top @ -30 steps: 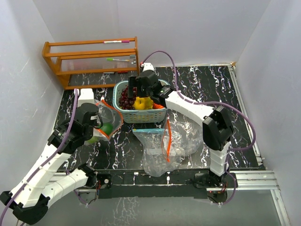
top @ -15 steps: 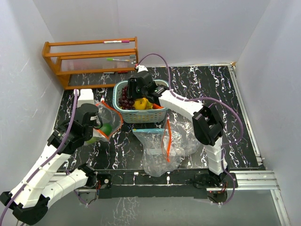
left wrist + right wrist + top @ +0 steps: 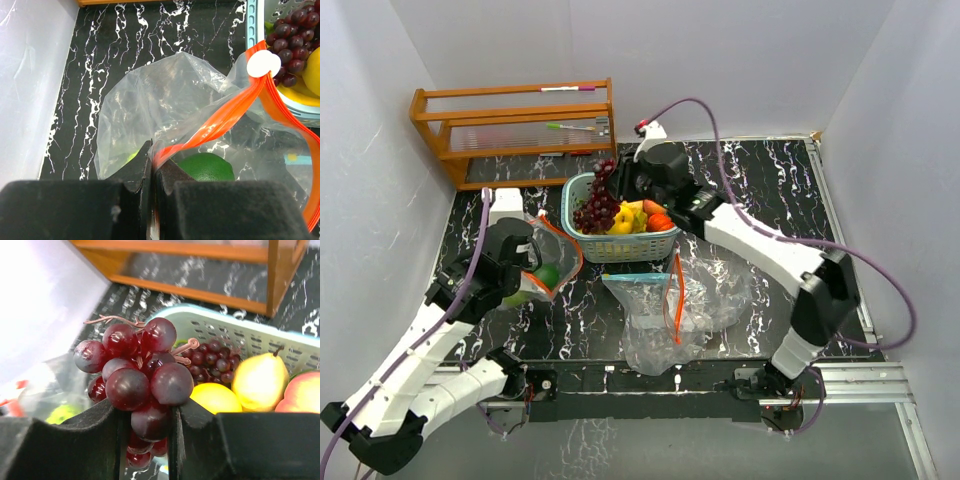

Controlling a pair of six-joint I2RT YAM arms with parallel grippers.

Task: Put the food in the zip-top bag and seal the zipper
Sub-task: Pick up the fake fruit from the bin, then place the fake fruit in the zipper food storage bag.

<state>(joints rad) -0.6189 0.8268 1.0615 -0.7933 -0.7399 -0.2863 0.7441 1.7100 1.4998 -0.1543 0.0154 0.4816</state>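
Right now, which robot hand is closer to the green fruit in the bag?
Left. The left hand pinches the orange zipper edge of the bag, right beside the green fruit. The right hand is farther off, above the basket, holding purple grapes.

The left arm [image 3: 420, 343] and the right arm [image 3: 755, 242] look the same. Each is made of long white tubes joined by chunky black joints. A thin purple cable [image 3: 692, 100] runs along each arm. Each arm sits on a dark base [image 3: 765, 385] with little wires beside it. The left tool [image 3: 151, 200] and the right tool [image 3: 145, 430] each have two thick black fingers with a dull, rough skin.
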